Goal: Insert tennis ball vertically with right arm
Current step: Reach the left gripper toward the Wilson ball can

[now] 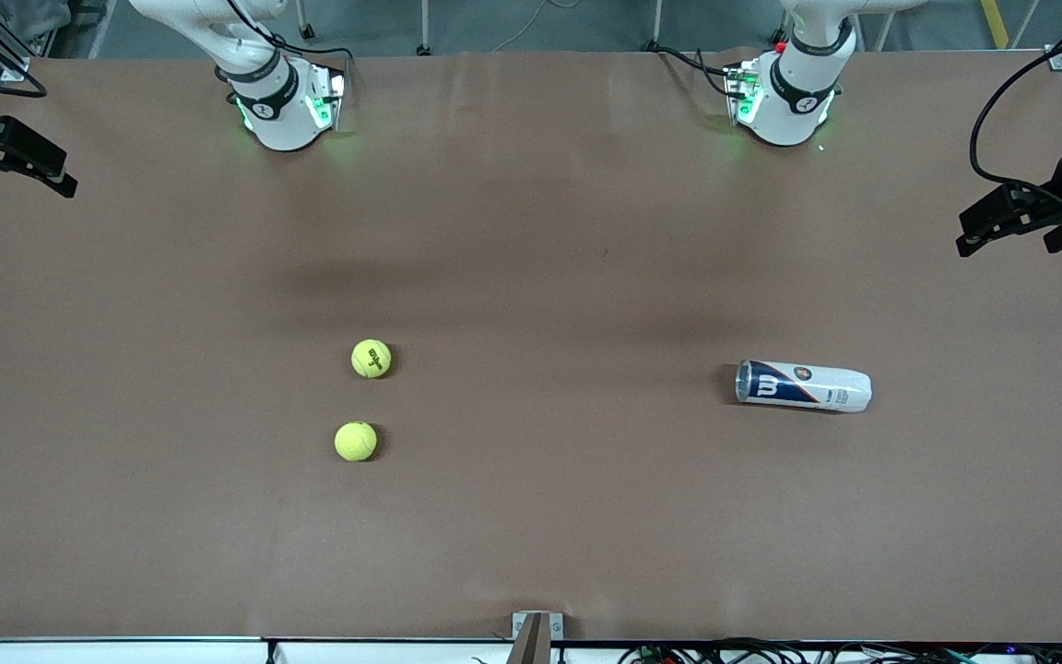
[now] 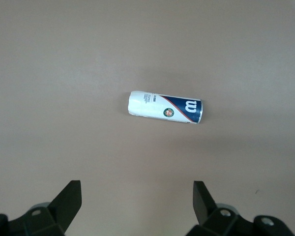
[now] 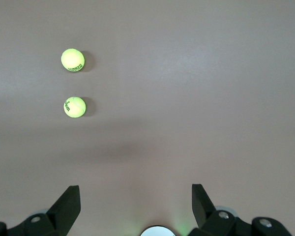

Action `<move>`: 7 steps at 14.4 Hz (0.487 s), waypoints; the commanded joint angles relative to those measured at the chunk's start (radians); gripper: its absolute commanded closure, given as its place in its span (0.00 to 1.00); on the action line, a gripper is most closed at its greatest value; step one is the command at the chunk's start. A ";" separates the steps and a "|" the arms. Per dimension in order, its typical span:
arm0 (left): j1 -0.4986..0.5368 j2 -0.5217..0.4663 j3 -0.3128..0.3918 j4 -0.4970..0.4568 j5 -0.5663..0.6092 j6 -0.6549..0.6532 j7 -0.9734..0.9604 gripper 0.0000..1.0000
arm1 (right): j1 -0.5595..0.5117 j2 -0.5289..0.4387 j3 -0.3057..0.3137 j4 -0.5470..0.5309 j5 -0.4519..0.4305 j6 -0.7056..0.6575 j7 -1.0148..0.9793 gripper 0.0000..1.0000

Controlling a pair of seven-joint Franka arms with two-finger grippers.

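Note:
Two yellow tennis balls lie on the brown table toward the right arm's end: one (image 1: 371, 358) (image 3: 74, 106) with its logo up, the other (image 1: 356, 441) (image 3: 73, 59) nearer to the front camera. A white and blue ball can (image 1: 803, 385) (image 2: 165, 106) lies on its side toward the left arm's end, blue end pointing at the balls. My right gripper (image 1: 65, 175) (image 3: 136, 188) hangs high and open, holding nothing, well away from the balls. My left gripper (image 1: 964, 235) (image 2: 137, 184) also hangs high and open, empty, with the can far below it.
The right arm's base (image 1: 282, 111) and the left arm's base (image 1: 784, 106) stand at the table's edge farthest from the front camera. A small metal bracket (image 1: 536, 632) sits at the nearest edge. Bare brown table (image 1: 568, 304) lies between the balls and the can.

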 commanded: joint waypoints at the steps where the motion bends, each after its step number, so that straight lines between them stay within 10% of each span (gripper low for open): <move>1: 0.000 -0.010 -0.002 -0.001 0.017 -0.001 0.014 0.00 | -0.002 -0.014 0.003 -0.007 -0.006 -0.004 0.016 0.00; 7: -0.017 0.110 -0.017 0.012 0.034 0.040 0.013 0.00 | -0.002 -0.014 0.003 -0.009 -0.006 -0.005 0.008 0.00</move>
